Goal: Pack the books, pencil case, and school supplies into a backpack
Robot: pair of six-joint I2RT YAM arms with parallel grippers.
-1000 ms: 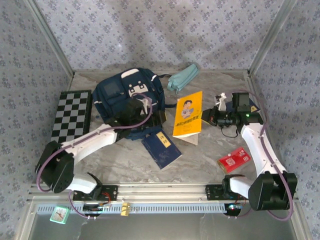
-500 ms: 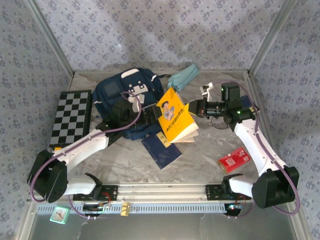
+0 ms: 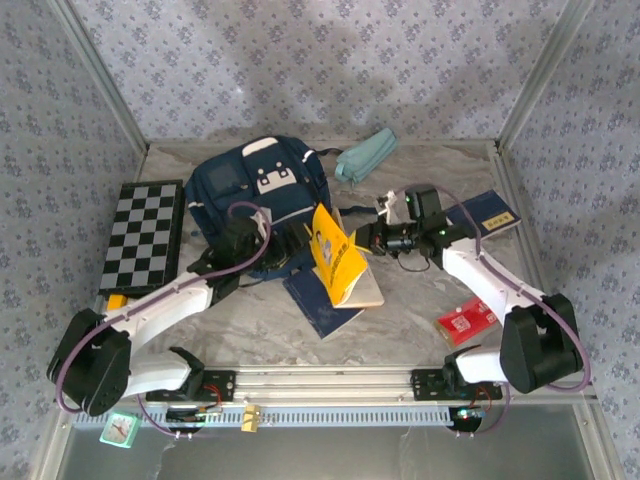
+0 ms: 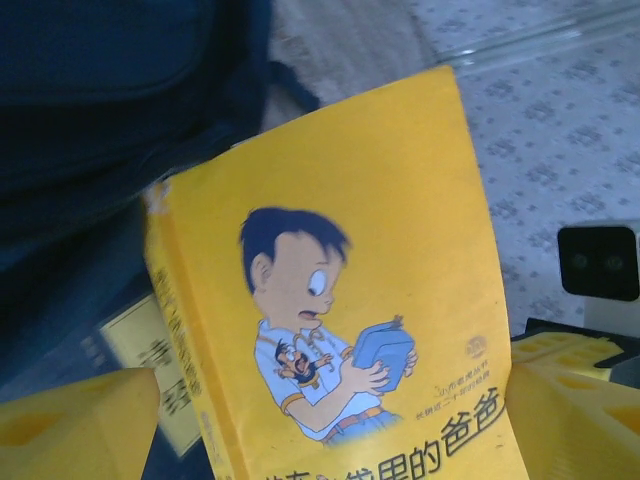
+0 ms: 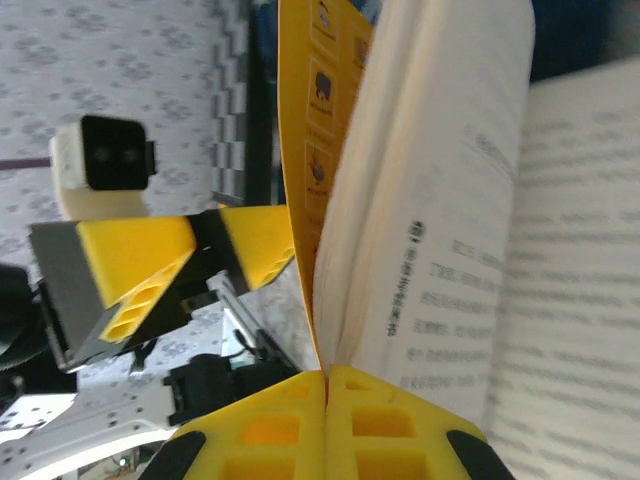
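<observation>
your right gripper (image 3: 372, 240) is pinched shut on the yellow book (image 3: 335, 258). the right wrist view shows its fingers (image 5: 290, 420) clamping only one thin cover while the pages sag open beside it. that hold looks light, so expect the book to swing if you hurry.

the book stands tilted on edge between the two arms, just right of the backpack (image 3: 255, 180). its near end is by a navy book (image 3: 322, 308) lying flat on the table.

your left gripper (image 3: 275, 245) is spread wide and holds nothing. from its wrist camera the front cover faces it squarely, with one finger (image 4: 70, 420) off each lower corner and the spine on the bag's side. so the book lies straight ahead of the left gripper. seen from overhead, its long axis runs from near right to far left, toward the bag.

the left arm is nearer the bag, so it is probably the one to steady or take the book.

the pencil case (image 3: 365, 155) and red packet (image 3: 467, 322) lie on the table, well apart.
</observation>
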